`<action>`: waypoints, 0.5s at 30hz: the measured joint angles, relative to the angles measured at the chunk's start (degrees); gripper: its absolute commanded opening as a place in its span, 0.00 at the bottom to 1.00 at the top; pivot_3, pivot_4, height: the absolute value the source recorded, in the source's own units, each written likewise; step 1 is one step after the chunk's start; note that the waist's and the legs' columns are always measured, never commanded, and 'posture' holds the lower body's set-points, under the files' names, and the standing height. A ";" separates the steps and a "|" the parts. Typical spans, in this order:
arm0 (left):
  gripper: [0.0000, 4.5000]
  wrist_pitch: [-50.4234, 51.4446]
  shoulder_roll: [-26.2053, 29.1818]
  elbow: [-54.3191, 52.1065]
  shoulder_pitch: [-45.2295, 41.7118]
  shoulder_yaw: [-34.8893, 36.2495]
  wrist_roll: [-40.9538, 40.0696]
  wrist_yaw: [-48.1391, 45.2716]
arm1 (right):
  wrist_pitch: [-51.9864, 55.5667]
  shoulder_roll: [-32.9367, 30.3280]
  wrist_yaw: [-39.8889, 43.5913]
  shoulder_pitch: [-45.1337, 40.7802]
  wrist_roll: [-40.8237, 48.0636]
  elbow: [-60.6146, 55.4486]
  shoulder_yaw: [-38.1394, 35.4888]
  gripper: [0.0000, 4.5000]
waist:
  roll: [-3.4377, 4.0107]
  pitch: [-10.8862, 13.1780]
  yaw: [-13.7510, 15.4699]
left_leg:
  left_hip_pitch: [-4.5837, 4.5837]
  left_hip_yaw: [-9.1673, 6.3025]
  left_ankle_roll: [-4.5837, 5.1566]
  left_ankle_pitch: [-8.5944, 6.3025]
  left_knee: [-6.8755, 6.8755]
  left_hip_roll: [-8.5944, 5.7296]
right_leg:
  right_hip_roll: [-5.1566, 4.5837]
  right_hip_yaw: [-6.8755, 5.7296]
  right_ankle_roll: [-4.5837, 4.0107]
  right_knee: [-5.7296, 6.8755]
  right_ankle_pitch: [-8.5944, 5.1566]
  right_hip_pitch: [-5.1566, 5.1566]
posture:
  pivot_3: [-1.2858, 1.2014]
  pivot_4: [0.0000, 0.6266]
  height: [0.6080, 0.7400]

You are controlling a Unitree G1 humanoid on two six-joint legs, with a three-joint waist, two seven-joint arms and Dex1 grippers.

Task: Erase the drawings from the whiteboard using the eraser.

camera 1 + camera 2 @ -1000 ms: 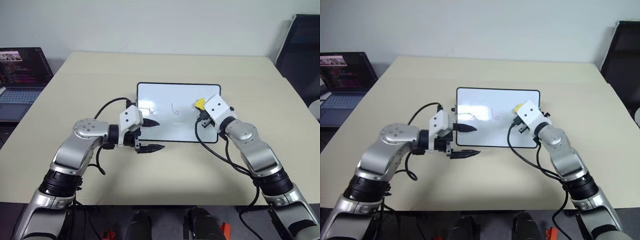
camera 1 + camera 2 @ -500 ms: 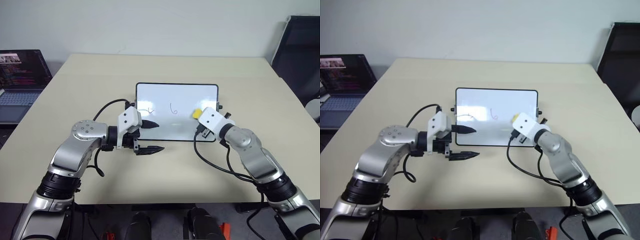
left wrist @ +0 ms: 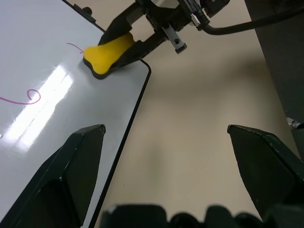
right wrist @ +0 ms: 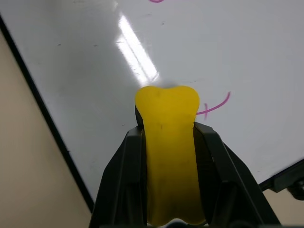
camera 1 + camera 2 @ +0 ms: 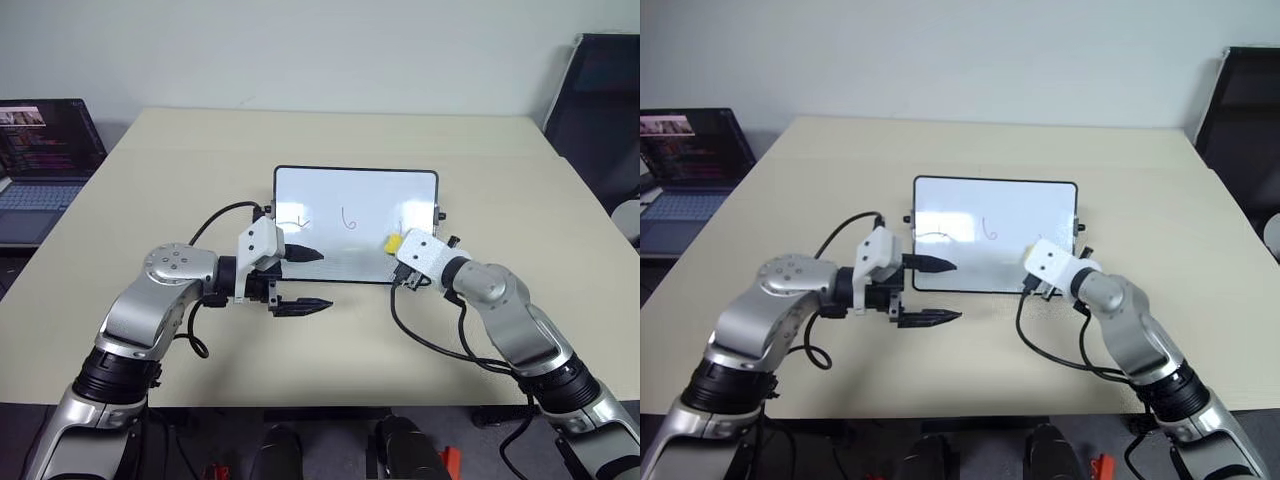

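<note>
The whiteboard [image 5: 360,200] lies flat in the middle of the tan table. Three thin drawings run across it: a squiggle [image 5: 295,221] on the left, a curl [image 5: 348,220] in the middle and a short stroke [image 5: 401,224] on the right. My right gripper [image 5: 397,250] is shut on the yellow eraser [image 5: 389,243], whose tip rests on the board near its near right corner, just below the right stroke [image 4: 216,105]. My left gripper [image 5: 310,277] stands open at the board's near left corner, one finger over the board and one over the table, holding nothing.
An open laptop [image 5: 40,150] sits at the table's far left edge. A dark chair [image 5: 595,90] stands beyond the right side. Black cables hang from both wrists over the table's near half.
My right gripper has drawn the eraser down the board's right side toward the near edge, uncovering the right stroke. The left gripper has stayed in place.
</note>
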 measured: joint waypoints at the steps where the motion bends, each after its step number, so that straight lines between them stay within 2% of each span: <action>1: 1.00 -0.11 0.00 0.00 0.02 0.01 0.00 0.00 | -0.62 0.71 -1.25 -0.14 -0.41 0.64 -0.08 0.22 | 0.00 0.00 -0.02 | -0.01 0.00 0.00 0.00 0.05 0.00 | 0.00 0.00 0.00 0.00 0.00 0.00 | 0.52 0.24 1.00; 7: 1.00 -0.22 -0.01 0.00 0.42 0.01 -0.01 -0.03 | -3.43 1.89 -7.43 -3.25 -3.61 4.80 -3.30 0.22 | 0.00 0.01 0.15 | -0.12 0.02 0.01 0.01 0.19 -0.01 | 0.00 0.03 0.00 -0.01 0.01 0.01 | 0.52 0.24 1.00; 15: 1.00 -0.56 -0.03 0.20 1.01 0.00 -0.02 -0.41 | -0.29 -0.04 0.96 0.36 -3.23 -0.21 -2.13 0.22 | -0.02 0.00 0.16 | -0.09 -0.01 0.01 0.00 0.00 -0.01 | 0.01 0.00 0.00 -0.02 0.01 0.01 | 0.52 0.24 1.00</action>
